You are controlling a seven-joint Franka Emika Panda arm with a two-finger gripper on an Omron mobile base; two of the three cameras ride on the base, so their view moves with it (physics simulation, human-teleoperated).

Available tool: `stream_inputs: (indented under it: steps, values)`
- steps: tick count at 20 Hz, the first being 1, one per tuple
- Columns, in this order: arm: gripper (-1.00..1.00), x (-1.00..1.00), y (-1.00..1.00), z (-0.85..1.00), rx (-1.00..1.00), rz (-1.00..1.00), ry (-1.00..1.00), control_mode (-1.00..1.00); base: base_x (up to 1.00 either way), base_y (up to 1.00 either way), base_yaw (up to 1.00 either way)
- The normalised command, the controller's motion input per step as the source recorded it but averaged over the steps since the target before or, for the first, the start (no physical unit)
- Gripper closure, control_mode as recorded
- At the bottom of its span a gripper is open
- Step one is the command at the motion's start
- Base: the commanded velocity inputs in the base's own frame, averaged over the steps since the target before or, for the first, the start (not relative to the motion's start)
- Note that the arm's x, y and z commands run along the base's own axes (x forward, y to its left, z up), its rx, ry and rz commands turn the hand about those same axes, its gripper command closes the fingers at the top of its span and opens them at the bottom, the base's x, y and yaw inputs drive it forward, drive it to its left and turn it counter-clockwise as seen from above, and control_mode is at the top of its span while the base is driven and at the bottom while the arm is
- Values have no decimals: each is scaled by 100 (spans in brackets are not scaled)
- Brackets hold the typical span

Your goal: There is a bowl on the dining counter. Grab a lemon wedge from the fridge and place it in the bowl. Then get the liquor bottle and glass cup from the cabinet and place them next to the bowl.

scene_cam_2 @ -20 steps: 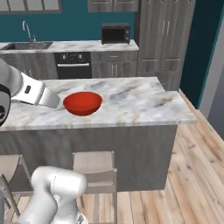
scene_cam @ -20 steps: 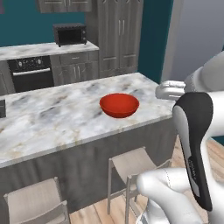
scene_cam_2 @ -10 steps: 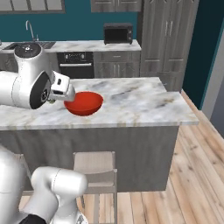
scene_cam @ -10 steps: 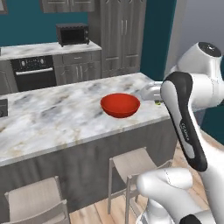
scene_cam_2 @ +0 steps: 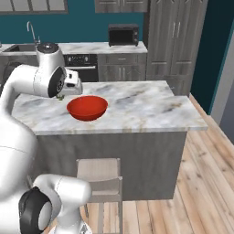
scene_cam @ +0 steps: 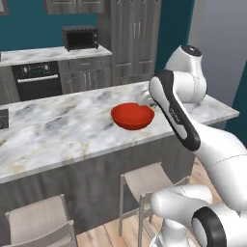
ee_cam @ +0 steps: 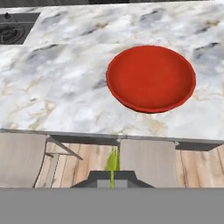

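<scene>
The glossy red bowl (scene_cam: pixel 132 116) (scene_cam_2: pixel 87 107) (ee_cam: pixel 151 78) sits on the marble dining counter (scene_cam: pixel 58 130) (scene_cam_2: pixel 146 107) (ee_cam: pixel 65 87), near its front edge. My gripper (scene_cam_2: pixel 68 89) (ee_cam: pixel 112 177) hovers short of the bowl's rim and well above it, above the counter's front edge. It is shut on a thin yellow-green lemon wedge (ee_cam: pixel 113 162). In the left base view my forearm covers most of the hand (scene_cam: pixel 144 99) next to the bowl. The bowl holds nothing. The fridge, liquor bottle and glass cup are out of view.
Pale stools (scene_cam: pixel 149 181) (scene_cam_2: pixel 98 176) stand under the counter's front. Behind are the oven (scene_cam: pixel 36 84), a microwave (scene_cam_2: pixel 123 34), tall grey wood-grain cupboards (scene_cam_2: pixel 176 41) and a sink tap (scene_cam_2: pixel 31 31). A dark cooktop (ee_cam: pixel 13 28) is set into the counter.
The arm has swung in over the counter, bringing the shut hand closer to the bowl, but still short of its rim and well above it. The bowl and the base have not moved.
</scene>
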Motion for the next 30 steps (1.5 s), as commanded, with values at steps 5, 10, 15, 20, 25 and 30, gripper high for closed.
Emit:
stream_inputs:
  steps: [5,10,15,20,25,30]
  values:
    - [100,87,2,-34,-12,0,0,-100,0,0,0]
    - [100,68,0,-54,-8,1,0,-100,0,0,0]
    - [100,57,0,-53,-1,2,0,-100,0,0,0]
    - [100,53,0,-52,0,2,0,-100,0,0,0]
    - [100,47,0,-51,0,2,0,-100,0,0,0]
    - [100,35,0,-30,0,0,0,-100,0,0,0]
